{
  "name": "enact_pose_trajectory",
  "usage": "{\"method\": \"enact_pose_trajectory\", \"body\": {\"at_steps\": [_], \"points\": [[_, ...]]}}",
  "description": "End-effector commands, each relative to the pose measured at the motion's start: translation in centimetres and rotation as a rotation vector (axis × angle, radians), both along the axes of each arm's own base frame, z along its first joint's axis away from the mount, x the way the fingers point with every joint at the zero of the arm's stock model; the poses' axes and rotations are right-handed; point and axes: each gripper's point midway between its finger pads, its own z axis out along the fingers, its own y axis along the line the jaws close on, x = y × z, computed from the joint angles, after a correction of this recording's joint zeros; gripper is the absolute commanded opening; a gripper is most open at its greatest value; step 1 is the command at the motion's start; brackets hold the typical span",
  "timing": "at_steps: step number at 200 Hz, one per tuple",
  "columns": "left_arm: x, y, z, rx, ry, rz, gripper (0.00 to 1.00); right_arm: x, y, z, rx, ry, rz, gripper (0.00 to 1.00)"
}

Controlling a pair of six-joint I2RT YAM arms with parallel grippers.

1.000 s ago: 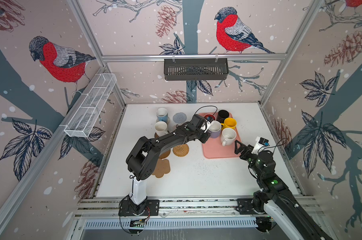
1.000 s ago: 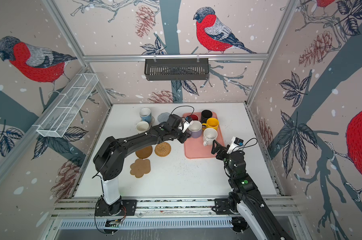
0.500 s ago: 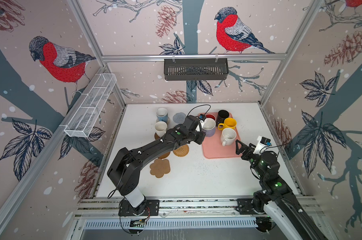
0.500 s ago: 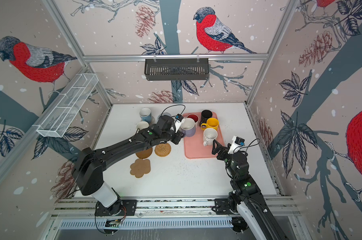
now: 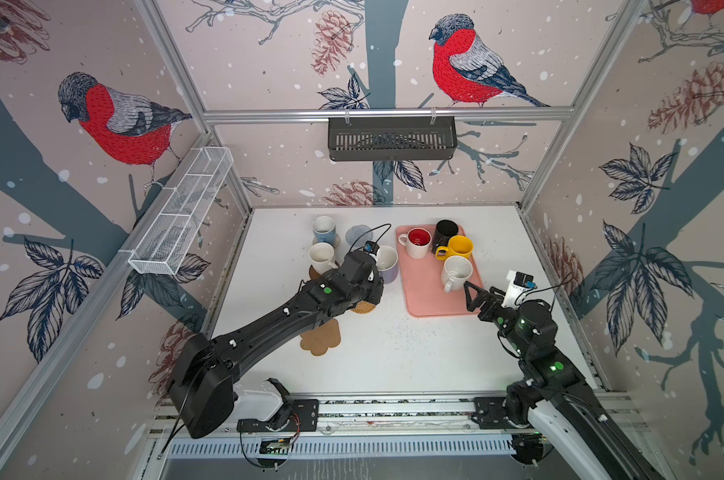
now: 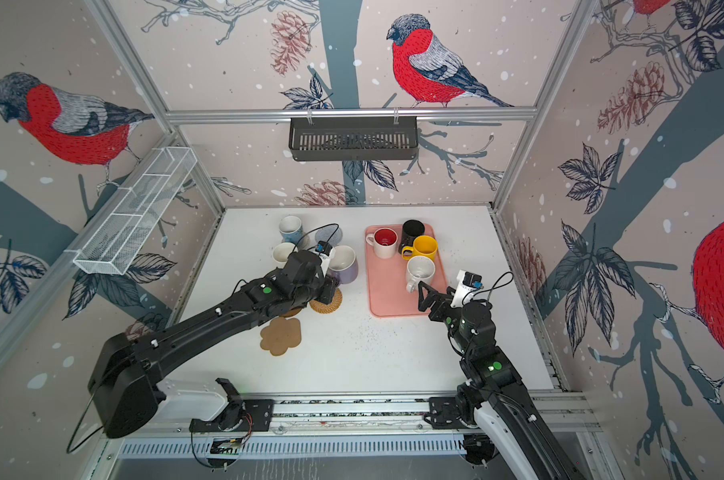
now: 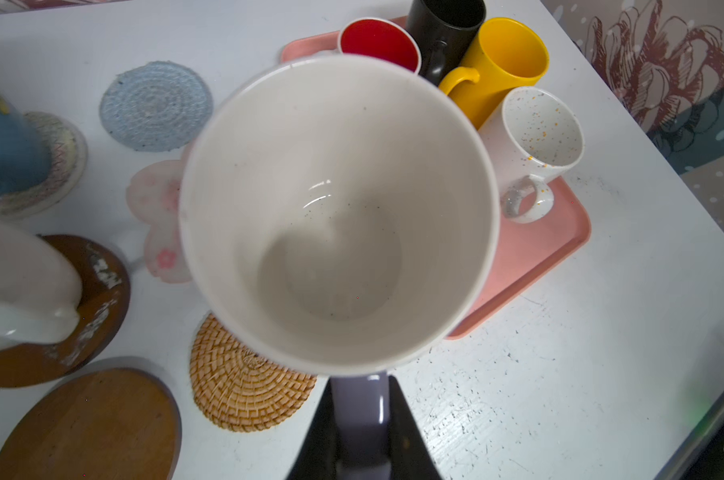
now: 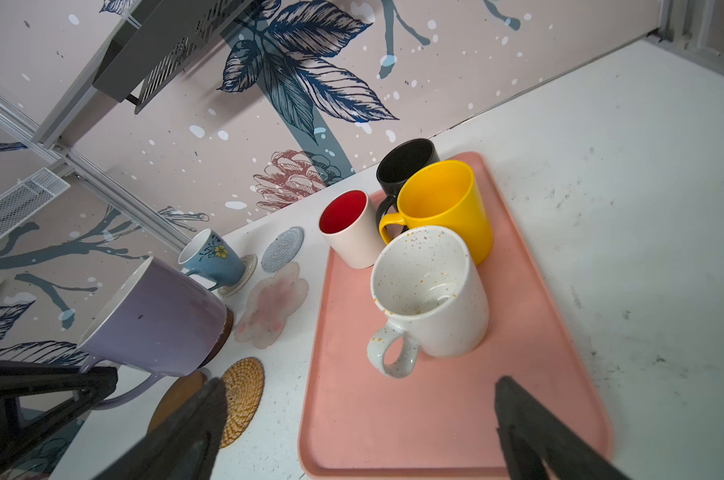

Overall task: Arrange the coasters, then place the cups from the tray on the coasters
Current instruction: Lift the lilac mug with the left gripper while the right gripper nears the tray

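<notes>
Cups first: our left tool (image 7: pixel 360 399) is closed tight around the handle of the lavender cup (image 7: pixel 335 208), one jaw on each side, and holds it tilted and clear of the table (image 5: pixel 393 353). Beneath this tool lies the wicker coaster (image 7: pixel 244 386), partly covered by the cup in the left wrist view; the pink flower coaster (image 7: pixel 156 216) lies just beside the cup, partly hidden too. To the tool's left we see a cream cup (image 5: pixel 322 257) standing on a brown disc (image 7: pixel 102 291), a second brown disc (image 7: pixel 86 428) bare beside it, and further out the blue cup (image 5: pixel 323 230) on the beige coaster (image 7: pixel 61 166), with the grey-blue coaster (image 5: pixel 358 233) bare. Behind the tool, nearer its arm's base, lies the cork flower (image 5: pixel 321 338). Our right tool (image 5: pixel 478 297) stands wide open and holds nothing, over the near end of the tray (image 5: pixel 429 299). Just ahead of it stands the speckled cup (image 5: pixel 456 272), and beyond that the yellow cup (image 5: pixel 460 247), black cup (image 5: pixel 446 235) and red-lined cup (image 5: pixel 417 242), all on the tray.
</notes>
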Motion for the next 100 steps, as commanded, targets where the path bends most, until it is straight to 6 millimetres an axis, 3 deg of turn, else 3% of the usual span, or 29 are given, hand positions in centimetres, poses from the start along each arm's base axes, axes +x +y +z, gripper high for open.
{"method": "enact_pose_trajectory", "body": {"at_steps": [1,100], "points": [[0.1,2.0,0.5,-0.02,-0.032,0.112,0.0,0.2,0.9,1.2,0.037,-0.026,0.029,0.99],[-3.5,9.7,-0.5,-0.045,-0.059,0.352,0.0,0.6,4.9,1.6,-0.009,-0.012,0.073,1.0]]}}
